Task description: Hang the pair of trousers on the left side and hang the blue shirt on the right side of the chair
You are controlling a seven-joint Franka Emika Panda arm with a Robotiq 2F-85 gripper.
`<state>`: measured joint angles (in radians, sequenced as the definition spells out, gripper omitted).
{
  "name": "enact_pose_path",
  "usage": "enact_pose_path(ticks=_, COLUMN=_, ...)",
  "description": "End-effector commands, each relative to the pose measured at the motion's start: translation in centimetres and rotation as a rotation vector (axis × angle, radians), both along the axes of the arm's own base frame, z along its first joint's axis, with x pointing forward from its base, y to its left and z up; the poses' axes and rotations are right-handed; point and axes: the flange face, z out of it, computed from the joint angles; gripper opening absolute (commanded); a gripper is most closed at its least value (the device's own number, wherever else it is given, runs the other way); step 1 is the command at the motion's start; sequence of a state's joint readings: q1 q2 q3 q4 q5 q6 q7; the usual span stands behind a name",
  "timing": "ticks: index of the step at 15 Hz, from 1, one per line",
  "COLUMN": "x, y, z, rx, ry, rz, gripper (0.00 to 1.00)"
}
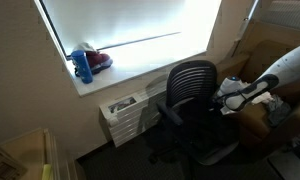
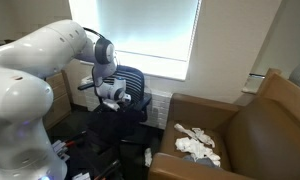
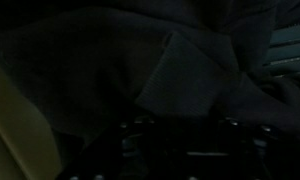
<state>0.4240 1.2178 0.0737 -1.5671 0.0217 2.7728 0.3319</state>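
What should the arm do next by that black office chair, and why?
Probably close the gripper on the dark cloth. The gripper is low at the side of the chair, and the wrist view shows folded cloth filling the space just ahead of its fingers. I cannot tell which garment it is.

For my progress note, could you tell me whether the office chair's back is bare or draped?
Bare: the chair shows its ribbed mesh back uncovered in an exterior view.

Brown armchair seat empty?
No, a crumpled white cloth lies on the seat of the brown armchair.
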Motion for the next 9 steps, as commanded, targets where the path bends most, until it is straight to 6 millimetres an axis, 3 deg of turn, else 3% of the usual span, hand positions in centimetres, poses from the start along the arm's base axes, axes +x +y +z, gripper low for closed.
enact_pose_path(ticks=1, x=0.7, y=-0.1, z=0.0, rx=0.021, ry=0.016, rz=-0.009, gripper=0.18)
enact_pose_path(ticks=3, x=1.1, y=0.0, z=0.4, rx=0.024, ry=0.005, rz=-0.012, gripper=0.04)
enact_pose_path(ticks=5, x=1.5, y=0.4, z=1.8, rx=0.06, ry=0.016, rz=-0.012, gripper=0.0)
enact_pose_path(ticks=9, x=1.7, y=2.9, z=10.3, rx=0.135, ry=-0.201, rz=0.06, gripper=0.03)
